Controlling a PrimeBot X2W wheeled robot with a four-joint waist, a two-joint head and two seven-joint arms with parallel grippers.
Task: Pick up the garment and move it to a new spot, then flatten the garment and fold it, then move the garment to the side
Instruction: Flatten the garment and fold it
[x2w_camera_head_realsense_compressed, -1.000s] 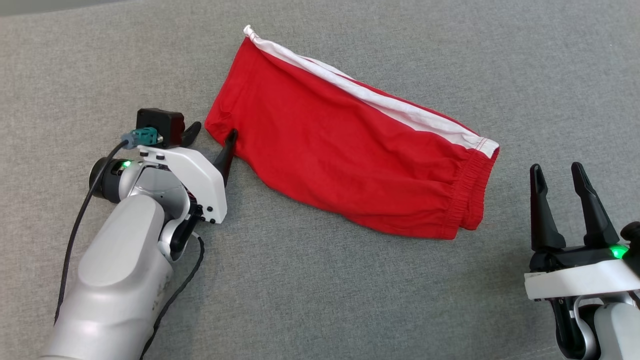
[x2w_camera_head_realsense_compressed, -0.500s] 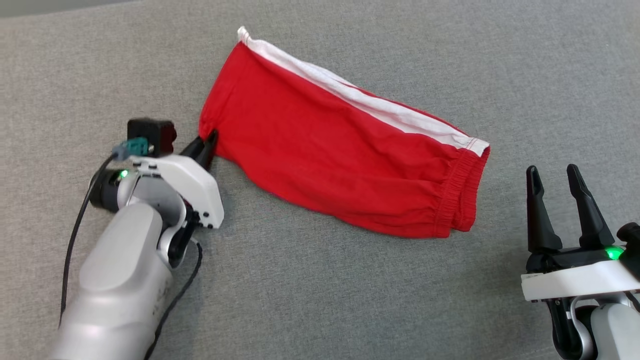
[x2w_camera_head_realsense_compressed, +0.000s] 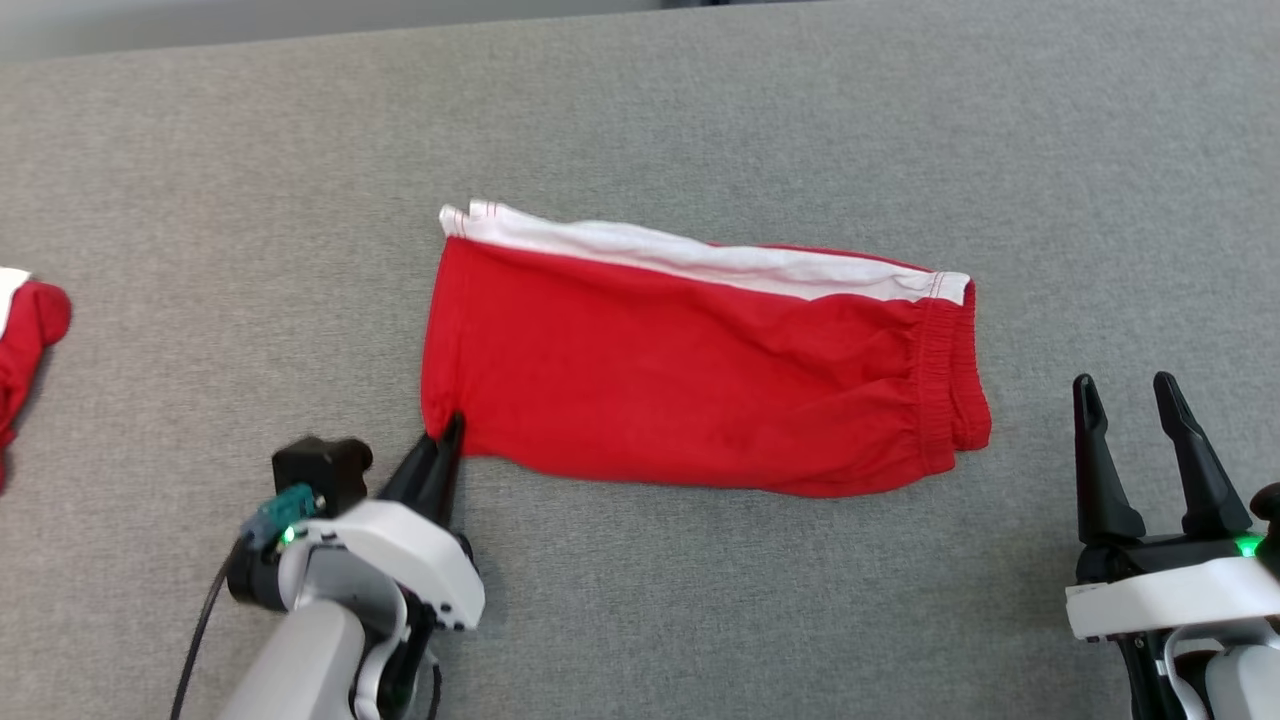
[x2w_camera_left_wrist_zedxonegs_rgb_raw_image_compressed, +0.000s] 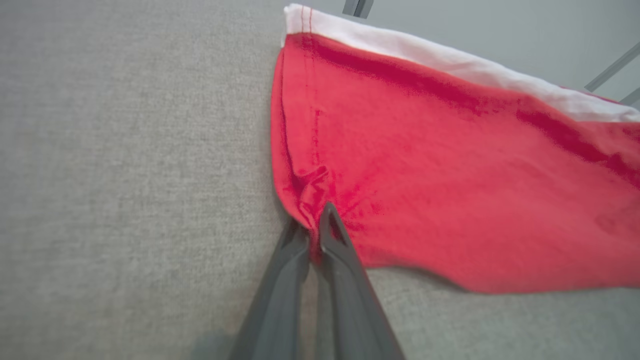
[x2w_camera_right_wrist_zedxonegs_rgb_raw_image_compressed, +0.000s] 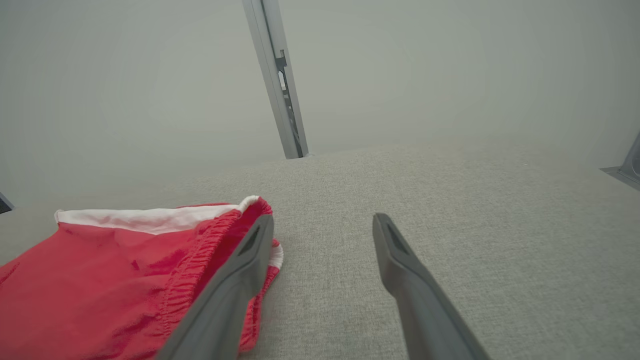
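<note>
Now the left gripper (x2w_camera_head_realsense_compressed: 443, 445) is clamped tight on the near corner of the red garment (x2w_camera_head_realsense_compressed: 700, 390), with cloth bunched between its fingertips; from that grip the garment spreads ahead and to the right, flat on the grey surface (x2w_camera_head_realsense_compressed: 700, 600), its white stripe (x2w_camera_head_realsense_compressed: 700, 260) along the far edge. The right gripper (x2w_camera_head_realsense_compressed: 1122, 385) has its fingers spread wide and holds nothing; the elastic waistband (x2w_camera_head_realsense_compressed: 945, 385) lies near it, ahead and to its left.

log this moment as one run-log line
left gripper: shut on hem corner of red shorts | right gripper: open, apart from shorts | shorts: lying on grey cloth surface
</note>
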